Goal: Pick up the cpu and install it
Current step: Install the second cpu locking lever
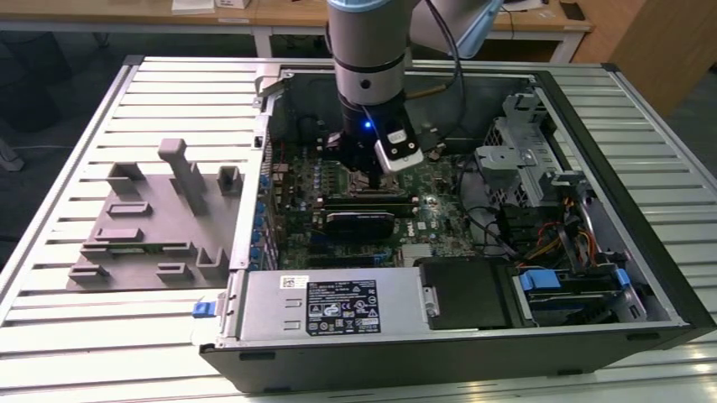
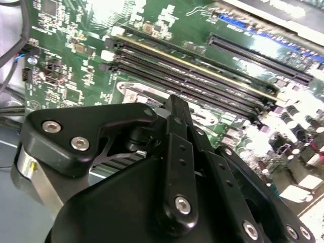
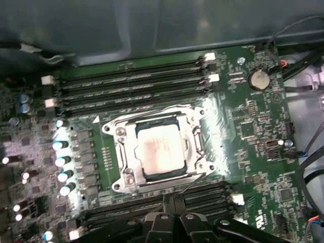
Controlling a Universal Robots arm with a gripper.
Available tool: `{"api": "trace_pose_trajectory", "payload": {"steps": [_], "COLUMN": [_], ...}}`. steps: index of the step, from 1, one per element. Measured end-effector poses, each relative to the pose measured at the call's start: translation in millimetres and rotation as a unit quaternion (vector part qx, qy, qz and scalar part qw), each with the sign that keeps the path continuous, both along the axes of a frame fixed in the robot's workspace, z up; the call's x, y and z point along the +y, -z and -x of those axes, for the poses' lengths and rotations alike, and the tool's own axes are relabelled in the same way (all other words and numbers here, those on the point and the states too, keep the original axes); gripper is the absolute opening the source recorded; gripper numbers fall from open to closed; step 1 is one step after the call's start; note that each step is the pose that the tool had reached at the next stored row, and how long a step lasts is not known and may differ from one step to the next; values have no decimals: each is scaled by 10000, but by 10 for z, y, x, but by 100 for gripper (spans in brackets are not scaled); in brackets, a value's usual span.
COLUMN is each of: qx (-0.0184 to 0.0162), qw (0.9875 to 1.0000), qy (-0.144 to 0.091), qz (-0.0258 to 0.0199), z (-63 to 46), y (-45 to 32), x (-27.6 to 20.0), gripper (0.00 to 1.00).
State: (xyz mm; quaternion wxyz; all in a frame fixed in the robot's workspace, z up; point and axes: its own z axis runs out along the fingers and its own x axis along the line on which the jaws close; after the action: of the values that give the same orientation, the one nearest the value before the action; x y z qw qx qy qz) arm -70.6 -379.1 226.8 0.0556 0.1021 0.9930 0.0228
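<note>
one gripper (image 3: 172, 215) hangs just above the motherboard (image 3: 243, 126), its black linkage nearest the lens in both wrist views; the fingers are closed, and nothing is seen held between them. just beyond it in the first wrist view, the cpu (image 3: 157, 152) lies flat inside the square metal socket frame (image 3: 195, 147), its pale silvery top facing up and sitting level within the frame's opening. it looks already seated, so my judgement is that the step in hand is the finish of the placing: doing it well means lifting straight off the chip without dragging it sideways, keeping clear of the frame's edges and of the memory slots (image 3: 131, 86) that run on either side of the socket. further out, in the exterior view, the open computer case (image 1: 627, 277) holds the board, a black card (image 1: 356, 223), a power supply (image 1: 331, 304) and bundled cables (image 1: 549, 243). beyond the case wall, on the slatted tabletop (image 1: 67, 143), the grey tray (image 1: 146, 231) shows several moulded pockets; i cannot tell what is in them.
</note>
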Motion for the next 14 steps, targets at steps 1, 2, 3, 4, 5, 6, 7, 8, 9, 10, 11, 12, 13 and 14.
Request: {"api": "trace_pose_trajectory", "payload": {"steps": [1,2,3,4,5,6,7,8,9,10,11,12,13,14], "qx": [0,0,0,0,0,0,0,0,1,14,39,68,98,130], "qw": [10000,10000,10000,10000,10000,10000,10000,10000,10000,10000,9999,9999,9998,9997], "qy": [-12,-24,-36,-48,-61,-67,-67,-67,-68,-81,-106,-141,-180,-222], "qz": [0,0,-1,0,0,3,3,4,5,3,4,3,3,4], "z": [19,37,56,74,79,80,80,80,80,80,81,81,81,80], "y": [3,5,8,9,10,10,10,10,10,14,19,25,31,38], "x": [-9,-18,-26,-34,-38,-38,-38,-38,-38,-38,-38,-38,-38,-38], "gripper": [11,11,11,11,11,11,11,11,11,11,11,11,11,11]}}
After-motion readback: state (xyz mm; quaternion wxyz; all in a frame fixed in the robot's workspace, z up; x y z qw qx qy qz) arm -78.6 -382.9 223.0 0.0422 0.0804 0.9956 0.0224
